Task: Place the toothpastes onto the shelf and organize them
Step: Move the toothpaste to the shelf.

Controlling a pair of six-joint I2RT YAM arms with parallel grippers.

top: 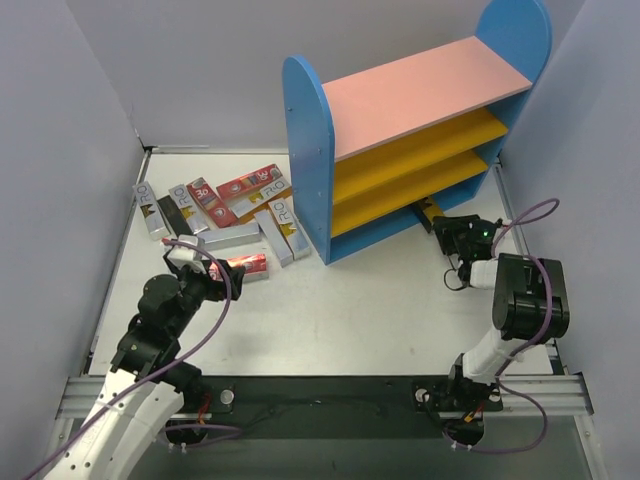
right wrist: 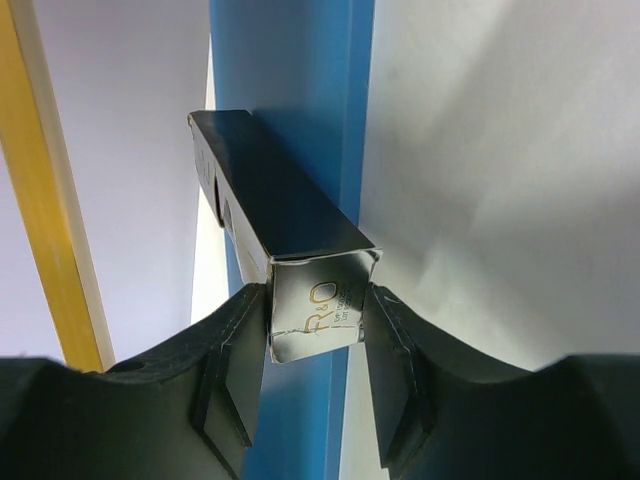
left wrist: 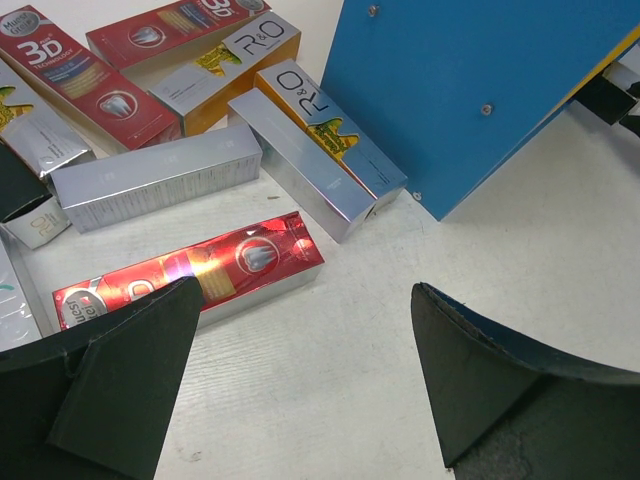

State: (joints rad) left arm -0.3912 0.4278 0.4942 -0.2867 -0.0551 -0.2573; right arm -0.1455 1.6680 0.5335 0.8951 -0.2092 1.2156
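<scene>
The toothpastes [top: 215, 210] are long, narrow cardboard boxes, so they are probably light and fairly stiff along their length, yet thin-walled enough to dent under a hard pinch. Their glossy foil faces look slippery. The safest hold is likely across the narrow width, either near one end for sliding a box in lengthwise or near the middle for lifting it level. Most of them lie in a loose heap on the table, just left of the shelf [top: 305, 150], some overlapping and one or two lying flat beside its blue side panel. The right gripper [right wrist: 315, 320] is closed on the end of one dark silver-faced box [right wrist: 270, 190], with both fingers pressed flat on its narrow sides. The box points away from the gripper along the shelf's blue base, into the lowest gap a little right of the shelf's middle — whether it already rests on the board I cannot tell. The left gripper [left wrist: 305, 330] stands spread as wide as it goes and holds nothing. It hangs over the table beside a red box [left wrist: 190, 275] lying apart from the heap — one finger looms over the box's near end, and no contact shows.
</scene>
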